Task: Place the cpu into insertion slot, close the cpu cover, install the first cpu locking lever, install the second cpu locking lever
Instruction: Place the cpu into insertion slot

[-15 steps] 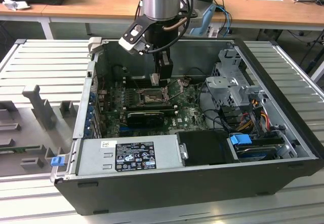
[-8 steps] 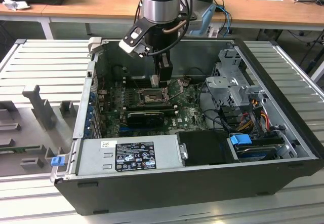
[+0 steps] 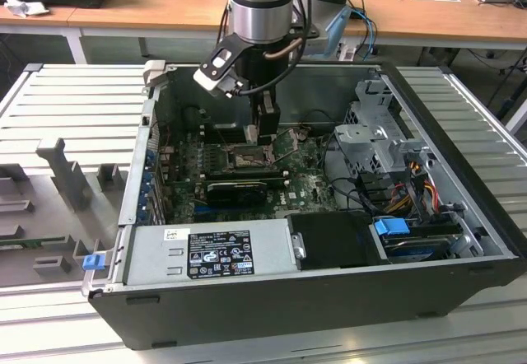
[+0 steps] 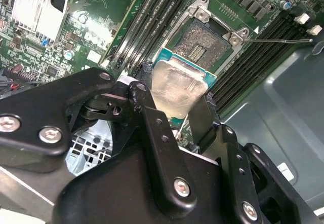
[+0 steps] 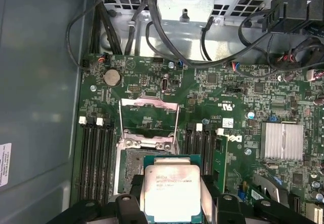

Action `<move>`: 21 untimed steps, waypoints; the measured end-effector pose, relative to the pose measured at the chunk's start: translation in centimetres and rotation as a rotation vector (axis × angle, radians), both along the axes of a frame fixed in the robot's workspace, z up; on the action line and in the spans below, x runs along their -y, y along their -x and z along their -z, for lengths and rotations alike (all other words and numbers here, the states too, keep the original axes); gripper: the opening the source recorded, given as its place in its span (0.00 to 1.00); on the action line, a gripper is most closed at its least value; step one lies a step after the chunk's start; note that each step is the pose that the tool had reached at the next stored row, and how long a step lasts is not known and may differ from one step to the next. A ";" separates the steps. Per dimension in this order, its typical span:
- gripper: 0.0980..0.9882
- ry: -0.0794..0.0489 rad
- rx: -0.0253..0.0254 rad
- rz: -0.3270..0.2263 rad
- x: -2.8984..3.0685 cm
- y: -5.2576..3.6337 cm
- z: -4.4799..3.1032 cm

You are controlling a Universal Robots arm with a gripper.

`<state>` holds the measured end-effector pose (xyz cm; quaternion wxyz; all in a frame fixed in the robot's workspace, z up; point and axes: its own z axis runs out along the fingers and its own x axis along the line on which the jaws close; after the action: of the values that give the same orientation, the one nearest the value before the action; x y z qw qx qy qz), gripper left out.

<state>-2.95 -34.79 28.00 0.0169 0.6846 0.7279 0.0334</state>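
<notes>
My gripper (image 4: 174, 98) is shut on the cpu (image 4: 177, 88), a flat square chip with a pale silvery top, held by two opposite edges between the black fingers (image 4: 201, 116). In the first wrist view the cpu (image 5: 172, 189) hangs above and partly overlaps the insertion slot (image 5: 132, 169), whose dark pin field shows beside it. The cpu cover (image 5: 149, 118) stands raised at the socket's far side. The second wrist view shows the insertion slot (image 4: 205, 42) open, with a thin locking lever (image 4: 276, 40) swung out beside it. In the exterior view the gripper (image 3: 265, 137) hovers just over the socket (image 3: 245, 160) inside the case.
Memory slots (image 5: 96, 153) flank the socket on both sides. A long black card (image 3: 239, 189), a grey power supply (image 3: 210, 253) and a metal drive cage (image 3: 379, 125) crowd the case. Loose cables (image 5: 202, 46) and a finned heatsink (image 5: 281, 140) lie nearby.
</notes>
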 end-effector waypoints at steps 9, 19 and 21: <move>0.48 0.008 -0.0002 0.072 0.00 0.22 1.43; 0.48 0.008 -0.0016 0.073 -0.88 0.70 2.85; 0.48 0.008 -0.0016 0.073 -1.24 0.73 3.26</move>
<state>-3.68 -33.55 24.73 0.0203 0.7107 0.7026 0.0293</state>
